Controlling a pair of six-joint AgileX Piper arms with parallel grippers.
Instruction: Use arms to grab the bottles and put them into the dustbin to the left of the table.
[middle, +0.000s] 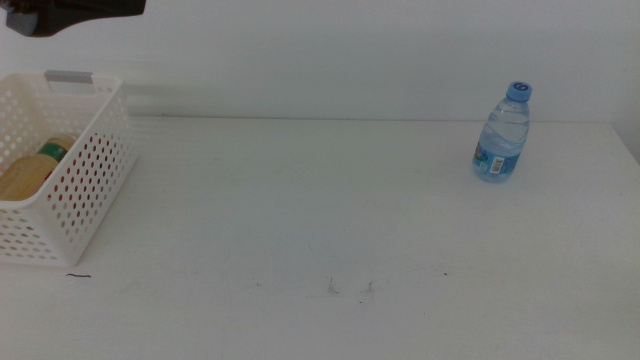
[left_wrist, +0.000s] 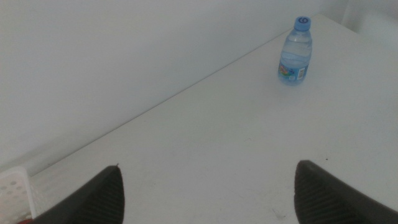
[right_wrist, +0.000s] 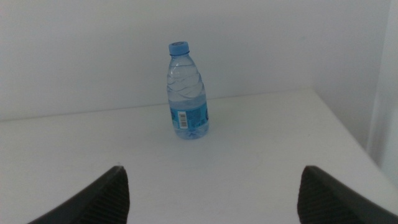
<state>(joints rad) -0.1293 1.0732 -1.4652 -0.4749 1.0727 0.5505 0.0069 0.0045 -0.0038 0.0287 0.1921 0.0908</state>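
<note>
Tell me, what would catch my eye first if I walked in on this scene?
Probably the small clear water bottle with its blue cap, standing upright and alone at the far right of the white table. Next, the white perforated dustbin at the left edge, already holding a yellowish bottle. The left tool and right tool are both open and hold nothing.

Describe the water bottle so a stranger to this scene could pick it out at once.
Start from the white table and go to its far right corner, opposite the perforated white dustbin at the left. There the water bottle stands upright and alone. It is small and clear, with a blue cap and blue label, the only thing on the open tabletop.
</note>
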